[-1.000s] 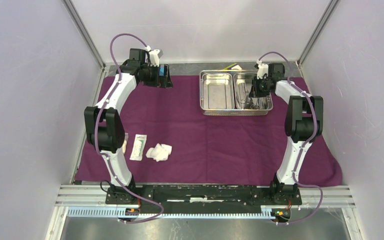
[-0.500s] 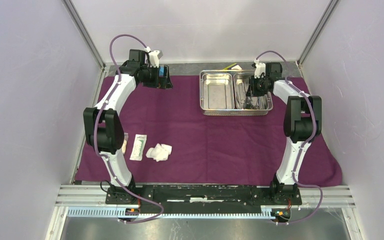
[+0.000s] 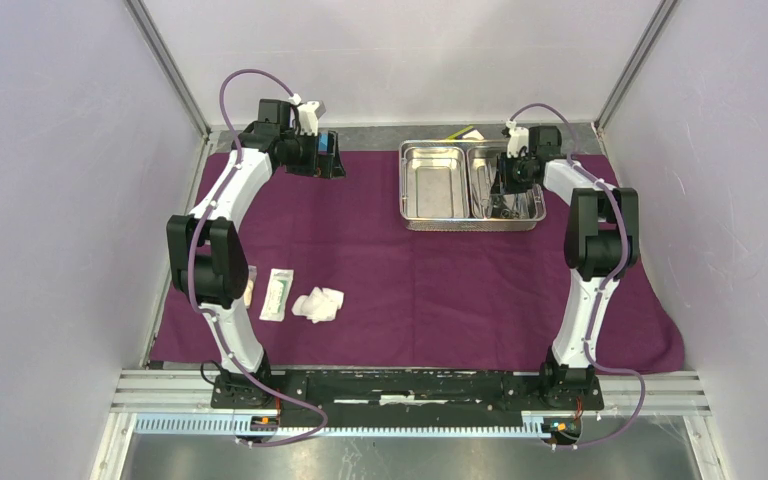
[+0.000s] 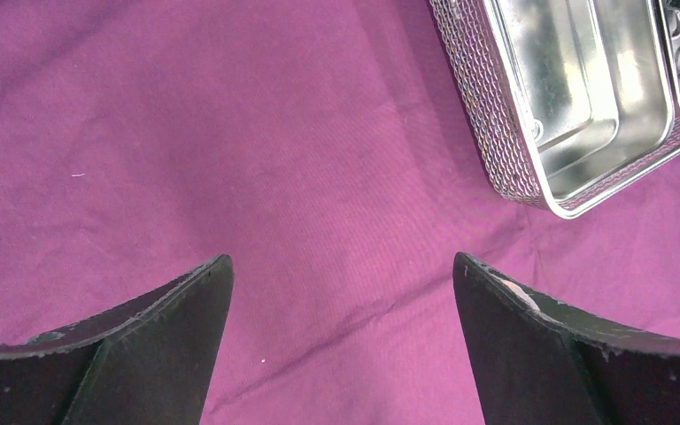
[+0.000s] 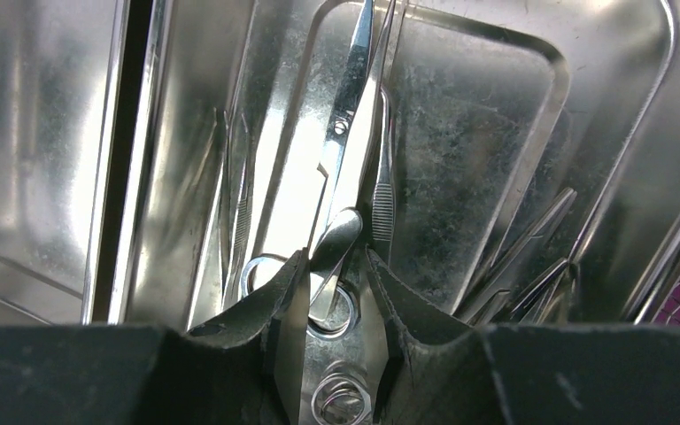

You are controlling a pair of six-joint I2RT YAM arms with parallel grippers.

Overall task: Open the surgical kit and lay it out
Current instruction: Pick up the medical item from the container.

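Top view first: the dark-purple cloth wrap [image 3: 410, 270] was spread flat over pretty much the whole bench [image 3: 370, 136]. The shiny two-compartment steel tray [image 3: 470, 227] sat on it up around 1 o'clock. The flat white packet [image 3: 278, 293] and the white gauze wads [image 3: 318, 304] lay side by side down at 8 o'clock, well apart from the tray. The left gripper [image 3: 328, 155] hung over the cloth at 11 o'clock. The right gripper [image 3: 503, 198] was poked down into the tray's right compartment.

Left wrist view: its fingers [image 4: 142, 345] were spread wide over plain purple cloth, with the tray's mesh wall and shiny left compartment off at 1 o'clock.

Right wrist view: the right compartment held a jumble of slim steel instruments [image 5: 518, 257], tweezers and clamps lying mostly lengthwise. This gripper's fingers were still part open over the scissors [image 5: 341, 128] right at the ring handles, one finger on each side, blades pointing off to 12 o'clock.
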